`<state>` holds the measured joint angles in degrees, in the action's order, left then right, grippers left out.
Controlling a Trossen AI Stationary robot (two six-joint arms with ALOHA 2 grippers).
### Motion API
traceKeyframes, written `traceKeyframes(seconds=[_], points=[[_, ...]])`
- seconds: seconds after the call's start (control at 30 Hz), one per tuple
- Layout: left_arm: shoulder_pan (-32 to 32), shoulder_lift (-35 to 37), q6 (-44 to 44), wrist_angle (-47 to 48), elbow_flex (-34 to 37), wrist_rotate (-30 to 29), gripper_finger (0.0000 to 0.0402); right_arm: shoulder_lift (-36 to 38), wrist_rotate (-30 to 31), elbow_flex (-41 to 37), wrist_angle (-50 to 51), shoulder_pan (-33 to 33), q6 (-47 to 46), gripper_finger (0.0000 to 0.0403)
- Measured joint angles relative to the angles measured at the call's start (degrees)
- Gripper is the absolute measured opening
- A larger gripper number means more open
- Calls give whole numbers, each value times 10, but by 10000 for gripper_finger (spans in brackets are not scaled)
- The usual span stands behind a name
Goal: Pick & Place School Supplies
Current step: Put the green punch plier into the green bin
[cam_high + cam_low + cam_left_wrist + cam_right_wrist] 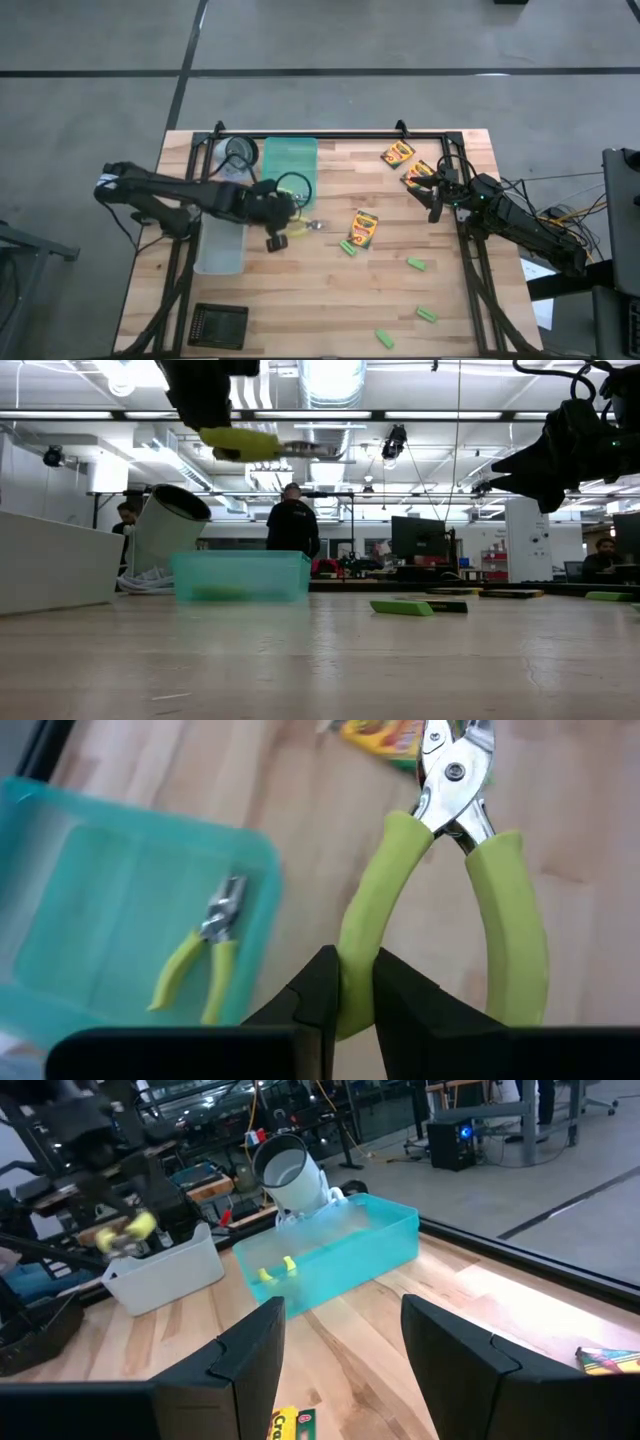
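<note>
The teal tray [291,160] is open from above, with only one pair of pliers [200,960] lying inside. A tilted cup [165,530] crowds its far-left corner, and the clear bin [220,245] flanks its left. Bare wood lies right of the tray.

Pale, matt planks of light wooden tabletop [300,290] are showing fine grain under the lights. Translucent teal plastic tray [110,870] is looking smooth and slightly frosted, a second pair of pliers [205,960] lying in it. The held pliers with bright bare-metal jaws and matt yellow-green rubbery handles [470,870] are gleaming at the pivot. Printed cardboard yellow-orange crayon box [362,230] is sitting at the tray's four o'clock, glossy-faced. Milky white plastic bin [165,1270] is appearing dull.
</note>
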<state>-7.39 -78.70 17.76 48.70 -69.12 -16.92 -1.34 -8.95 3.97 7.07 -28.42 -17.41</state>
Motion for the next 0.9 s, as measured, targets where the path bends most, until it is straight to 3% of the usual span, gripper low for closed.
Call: traceKeyframes(seconds=[0.9], points=[[230, 0, 14, 15, 0, -6, 53, 1, 0, 0, 0, 0, 0, 196]])
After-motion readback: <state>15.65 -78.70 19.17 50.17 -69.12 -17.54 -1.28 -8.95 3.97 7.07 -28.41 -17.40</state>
